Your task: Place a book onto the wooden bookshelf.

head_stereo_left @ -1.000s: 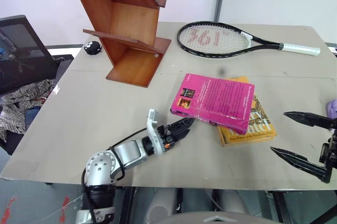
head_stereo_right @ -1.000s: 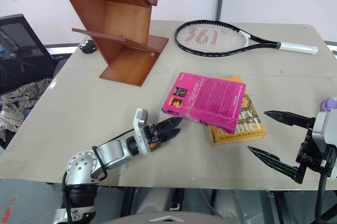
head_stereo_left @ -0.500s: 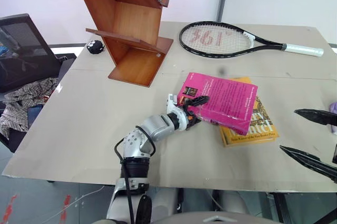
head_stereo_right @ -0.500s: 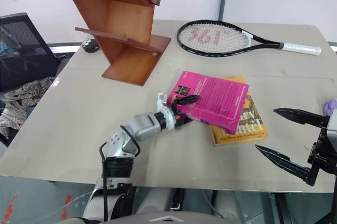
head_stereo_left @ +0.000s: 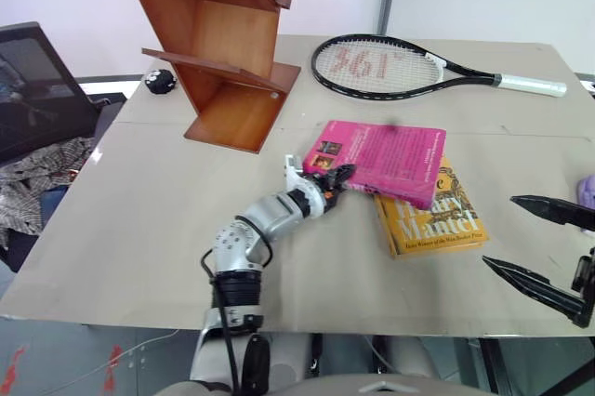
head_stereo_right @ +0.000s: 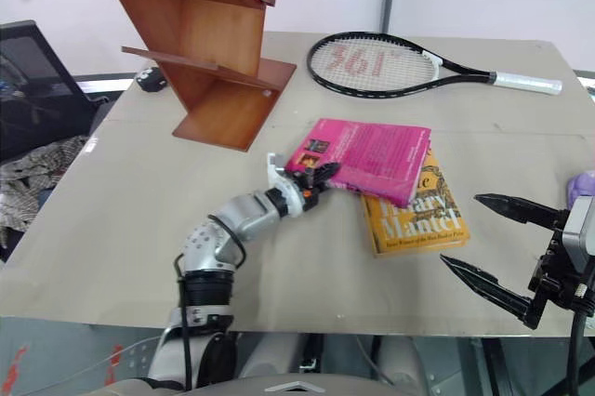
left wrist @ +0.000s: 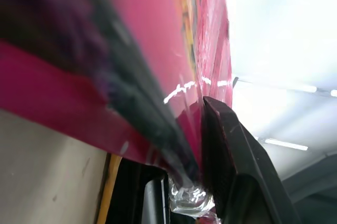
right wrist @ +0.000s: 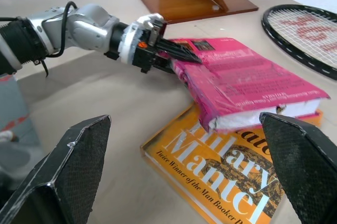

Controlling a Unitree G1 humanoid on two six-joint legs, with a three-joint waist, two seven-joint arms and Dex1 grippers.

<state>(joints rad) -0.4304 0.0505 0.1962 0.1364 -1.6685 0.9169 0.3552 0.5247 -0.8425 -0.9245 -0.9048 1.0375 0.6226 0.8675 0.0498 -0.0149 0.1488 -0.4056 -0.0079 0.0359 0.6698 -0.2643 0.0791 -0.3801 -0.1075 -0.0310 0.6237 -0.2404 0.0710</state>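
Note:
The book [head_stereo_left: 386, 154], thick and magenta-pink, lies mid-table, partly on top of a yellow-orange book [head_stereo_left: 432, 219]. My left gripper [head_stereo_left: 330, 178] is shut on its near left corner, and the left wrist view shows a black finger [left wrist: 237, 150] pressed against the pink cover [left wrist: 158, 40]. The wooden bookshelf [head_stereo_left: 223, 43], reddish-brown with slanted boards, stands at the far left of the table, well away from the book. My right gripper [head_stereo_left: 497, 231] hangs open at the table's near right, apart from both books. In the right wrist view the book [right wrist: 247, 79] lies ahead of it.
A black tennis racket [head_stereo_left: 390, 66] lies across the far side of the table. A small black object [head_stereo_left: 161, 81] sits left of the shelf's base. A dark chair [head_stereo_left: 37, 80] and crumpled clothes [head_stereo_left: 33, 182] are off the table's left edge. A purple thing [head_stereo_left: 586, 193] shows at the right edge.
My left gripper moved forward to the pink book's corner and shut on it. The book has turned and uncovered more of the yellow one. The right gripper stayed put.

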